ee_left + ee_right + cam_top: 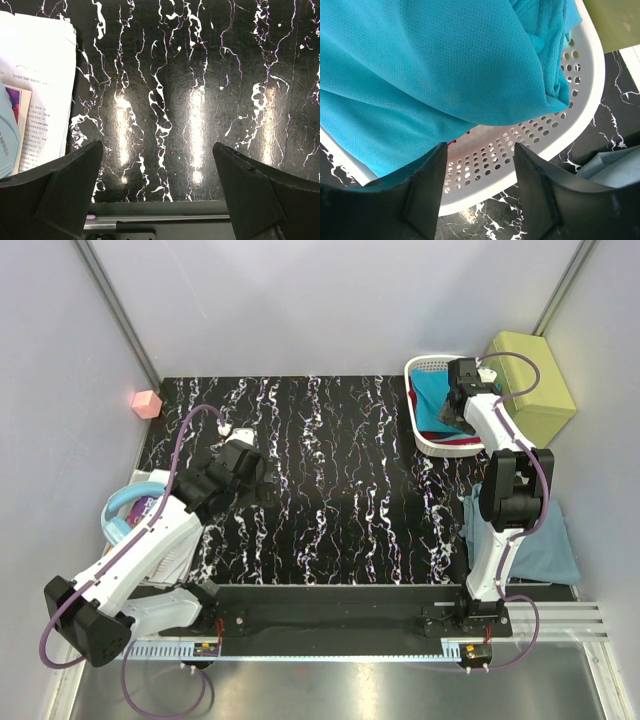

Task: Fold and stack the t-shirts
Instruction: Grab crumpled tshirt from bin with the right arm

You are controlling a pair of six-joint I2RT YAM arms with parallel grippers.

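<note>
Both arms look alike to me: the left arm [150, 545] and the right arm [492, 555] have white shells with chunky black joint housings, and a purple cable [177, 448] loops along each. The fingers [55, 195] are matte black, thick wedge-shaped slabs with bevelled edges.

At two o'clock on the table [330, 490], basket [424, 363] with t-shirts [432, 405] inside, padded box [530, 385] just right of it. At four, another t-shirt [548, 550] (partly behind the right arm [505, 500]). At eight, papers [40, 90] and headphones [122, 506].
</note>
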